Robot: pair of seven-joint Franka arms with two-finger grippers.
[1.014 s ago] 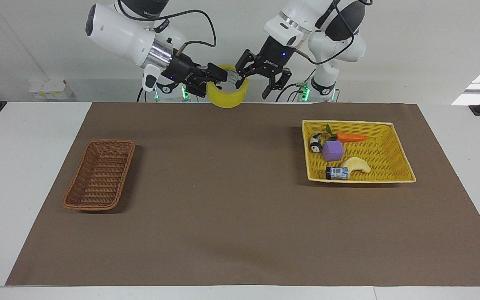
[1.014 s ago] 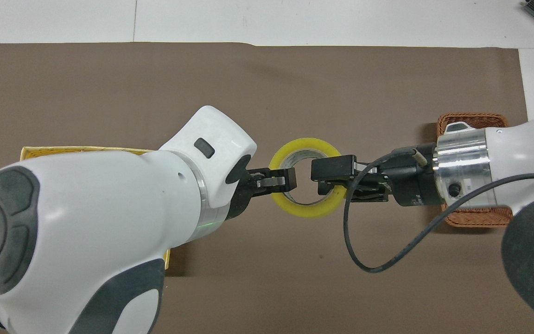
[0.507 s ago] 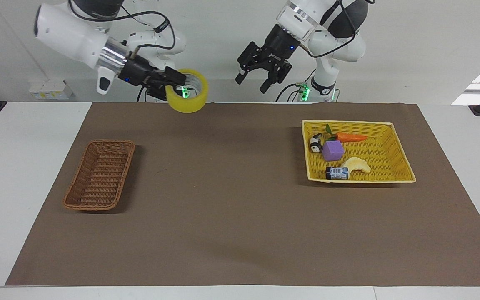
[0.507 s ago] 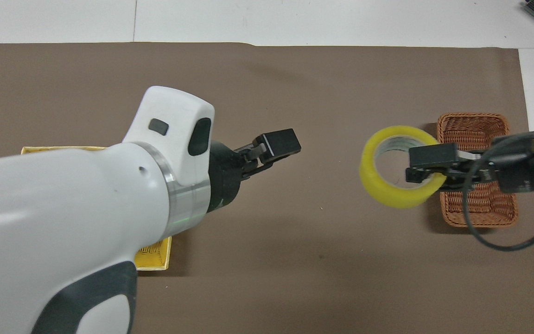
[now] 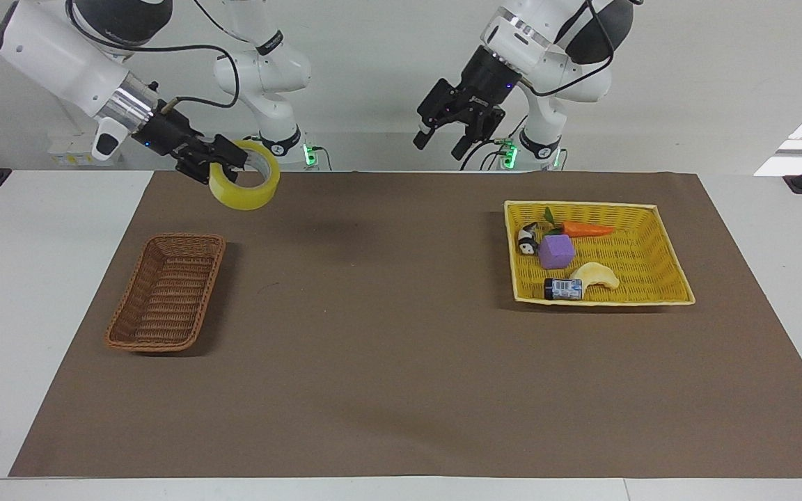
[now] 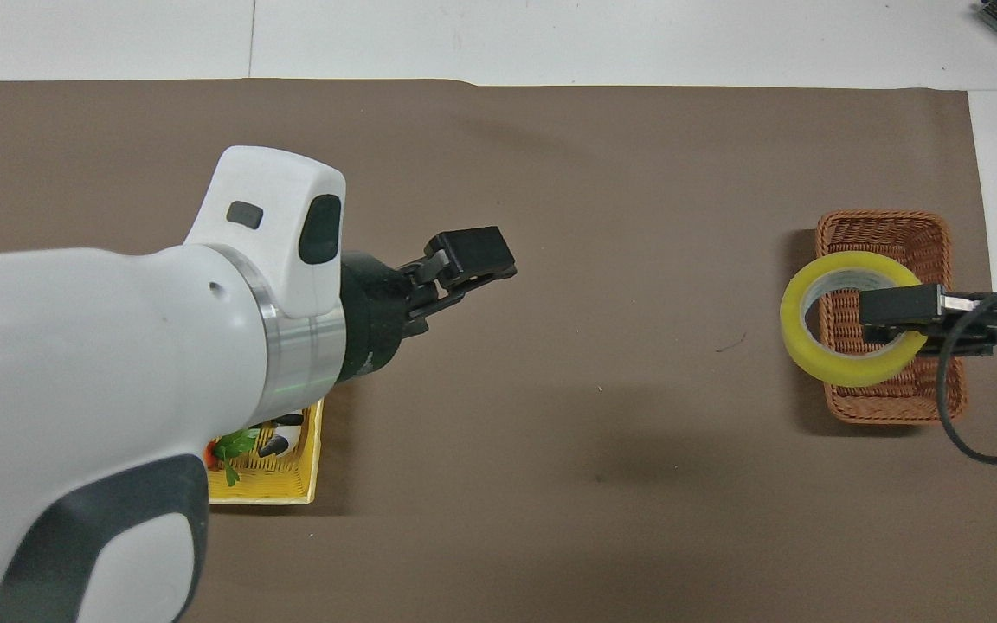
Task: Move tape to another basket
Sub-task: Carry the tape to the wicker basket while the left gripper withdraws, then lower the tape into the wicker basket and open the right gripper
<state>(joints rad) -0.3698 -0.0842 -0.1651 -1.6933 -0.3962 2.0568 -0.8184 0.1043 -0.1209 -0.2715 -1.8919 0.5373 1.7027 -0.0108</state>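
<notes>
We see the right gripper (image 5: 223, 161) clamped on the wall of the tape (image 5: 244, 184), one finger inside the roll's core and one outside, so the yellow ring hangs from it in the air. Taking the brown basket (image 5: 166, 300) as our landmark, in the overhead view the tape overlaps that basket's edge toward the left arm's end of the table; in the facing view it is clearly raised, well above the basket's rim and touching nothing but the fingers. We find the basket itself holding nothing, resting on the brown mat (image 5: 387, 362) toward the right arm's end.

The left gripper (image 5: 451, 136) is up in the air too, well apart from the brown basket; its two fingers stand spread apart with nothing between them. The yellow tray-basket (image 5: 658, 229) lies toward the left arm's end, well apart from the brown basket, and holds a carrot (image 5: 585, 229), a purple cube (image 5: 555, 251), a pale crescent toy (image 5: 599, 275) and a small dark bottle (image 5: 562, 289).
</notes>
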